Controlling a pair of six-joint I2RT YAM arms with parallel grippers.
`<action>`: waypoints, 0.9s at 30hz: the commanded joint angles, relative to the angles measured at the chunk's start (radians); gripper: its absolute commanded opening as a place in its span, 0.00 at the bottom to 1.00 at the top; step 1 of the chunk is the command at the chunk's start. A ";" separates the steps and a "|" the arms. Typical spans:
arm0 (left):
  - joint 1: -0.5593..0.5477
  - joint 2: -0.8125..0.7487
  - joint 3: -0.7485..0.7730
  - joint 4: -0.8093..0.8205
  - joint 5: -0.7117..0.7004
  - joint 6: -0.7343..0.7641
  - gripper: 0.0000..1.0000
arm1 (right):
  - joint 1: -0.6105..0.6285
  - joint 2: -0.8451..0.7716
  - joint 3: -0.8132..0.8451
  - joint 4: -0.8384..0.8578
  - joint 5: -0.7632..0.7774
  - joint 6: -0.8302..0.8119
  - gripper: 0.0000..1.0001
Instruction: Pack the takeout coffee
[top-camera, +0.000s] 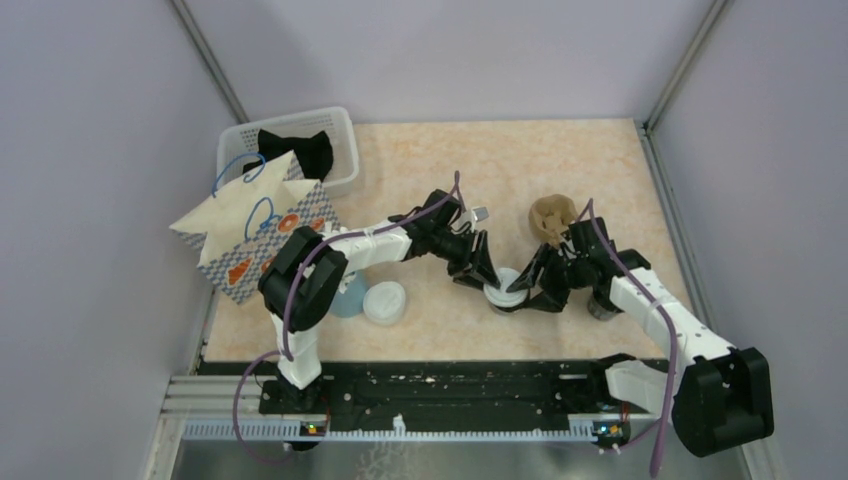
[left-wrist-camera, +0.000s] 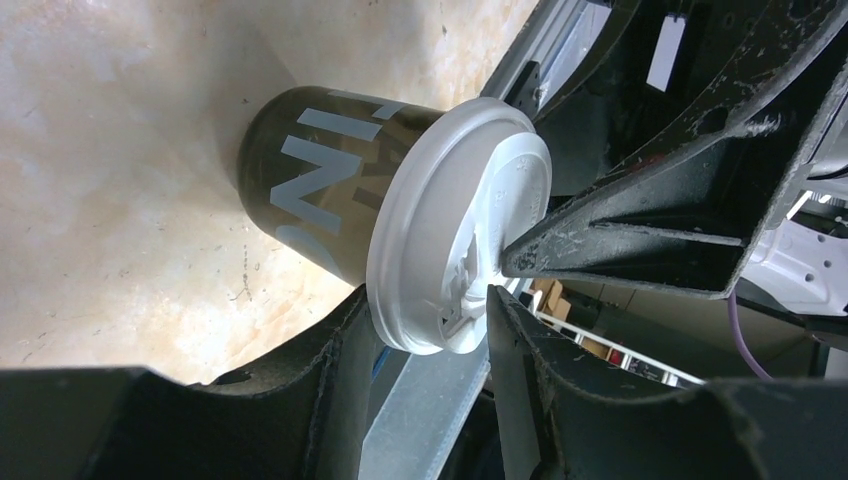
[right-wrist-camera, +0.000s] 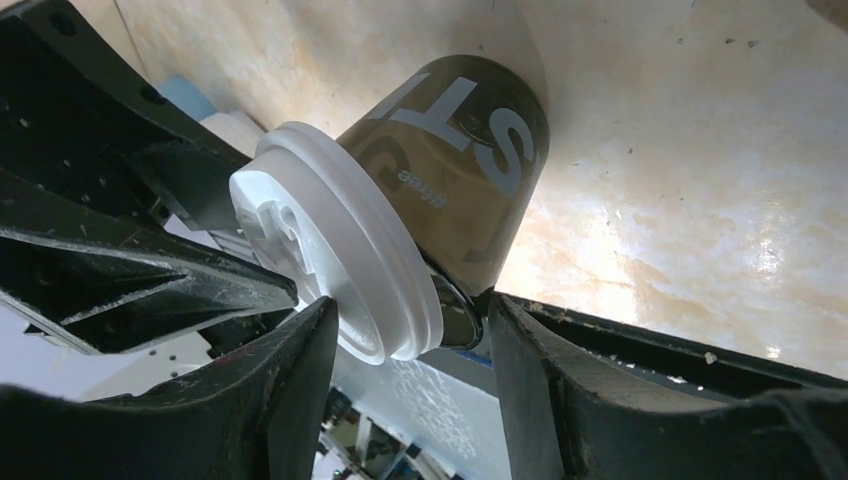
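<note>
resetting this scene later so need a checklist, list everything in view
takeout coffee: 1, dark with white lid, mid table
paper bag: 1, white with blue-orange print, left edge
basket: 1, white, far left
black items: count unclear, black, in basket
blue cup: 1, light blue, near left
loose lid: 1, white, beside blue cup
brown lump: 1, brown, beyond the coffee
table: 1, beige, under everything
left gripper: 1, black, closed on coffee's lid rim
right gripper: 1, black, open around lid
</note>
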 joint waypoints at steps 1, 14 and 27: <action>-0.006 -0.043 -0.009 0.069 0.037 -0.018 0.51 | 0.006 -0.001 0.032 -0.003 -0.040 -0.031 0.59; -0.012 -0.064 -0.026 0.048 -0.004 -0.012 0.54 | -0.011 0.092 0.109 0.073 -0.022 -0.062 0.59; -0.014 -0.050 -0.016 0.042 -0.037 -0.007 0.55 | -0.010 0.185 0.163 0.108 -0.025 -0.171 0.61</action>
